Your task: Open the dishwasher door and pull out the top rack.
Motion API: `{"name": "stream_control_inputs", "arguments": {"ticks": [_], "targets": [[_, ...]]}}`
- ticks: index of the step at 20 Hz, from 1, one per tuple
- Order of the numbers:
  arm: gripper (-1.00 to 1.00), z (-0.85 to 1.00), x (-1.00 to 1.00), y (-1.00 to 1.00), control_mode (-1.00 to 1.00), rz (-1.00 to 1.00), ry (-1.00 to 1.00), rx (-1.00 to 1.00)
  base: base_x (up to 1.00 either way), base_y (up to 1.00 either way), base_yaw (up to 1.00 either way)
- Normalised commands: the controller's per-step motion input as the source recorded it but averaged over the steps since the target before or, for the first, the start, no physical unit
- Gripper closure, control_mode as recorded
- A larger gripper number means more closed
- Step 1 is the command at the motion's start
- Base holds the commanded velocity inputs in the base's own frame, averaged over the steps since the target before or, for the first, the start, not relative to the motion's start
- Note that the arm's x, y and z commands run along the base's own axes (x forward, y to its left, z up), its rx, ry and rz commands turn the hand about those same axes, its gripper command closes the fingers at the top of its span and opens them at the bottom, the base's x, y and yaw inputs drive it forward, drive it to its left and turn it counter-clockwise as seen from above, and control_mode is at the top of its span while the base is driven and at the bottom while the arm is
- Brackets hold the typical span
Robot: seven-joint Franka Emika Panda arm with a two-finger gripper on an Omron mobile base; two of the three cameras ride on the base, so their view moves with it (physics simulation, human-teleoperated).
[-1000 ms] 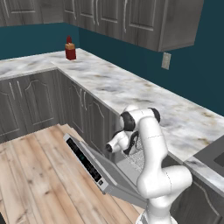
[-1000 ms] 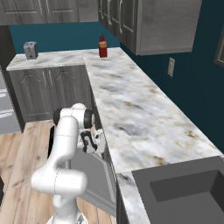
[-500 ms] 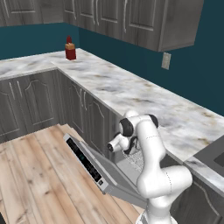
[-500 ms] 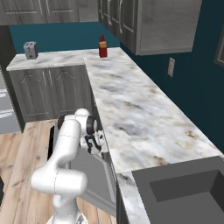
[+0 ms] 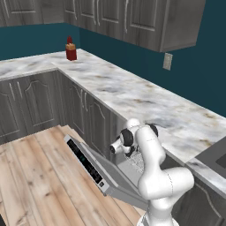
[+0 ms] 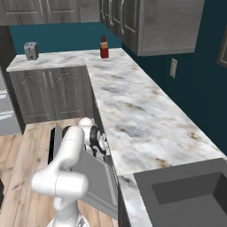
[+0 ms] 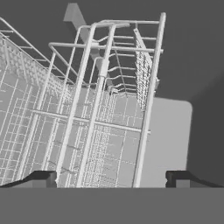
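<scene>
With the dishwasher door (image 5: 95, 170) dropped partly open below the marble countertop (image 5: 132, 95), the arm is leaning into the cavity under that counter edge. Its gripper (image 7: 111, 179) has its tips spread wide, straddling the front wires of the top rack (image 7: 94, 109) and holding nothing, lined up, I'd guess, to clamp the rim and pull outward.

1 dishwasher door (image 5: 95, 170), 1 wire rack (image 7: 78, 127), 1 red knife block, 1 toaster (image 6: 30, 50)
</scene>
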Motion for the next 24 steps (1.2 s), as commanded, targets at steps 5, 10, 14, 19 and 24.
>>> {"name": "stream_control_inputs", "arguments": {"ticks": [5,10,14,19,24], "targets": [[-1.0,-0.26,0.35,-0.17,-1.0,-0.01,0.0,0.0,0.0,0.0,0.0],[-1.0,-0.24,0.29,-0.08,-1.0,-0.01,0.0,0.0,0.0,0.0,0.0],[1.0,-0.23,0.29,-0.08,-1.0,0.0,0.0,0.0,0.0,0.0,0.0],[1.0,-0.17,0.24,-0.02,-1.0,0.0,0.02,0.0,0.0,0.0,0.0],[1.0,-0.14,0.0,0.0,-1.0,0.0,0.02,0.01,0.0,0.0,0.0]]}}
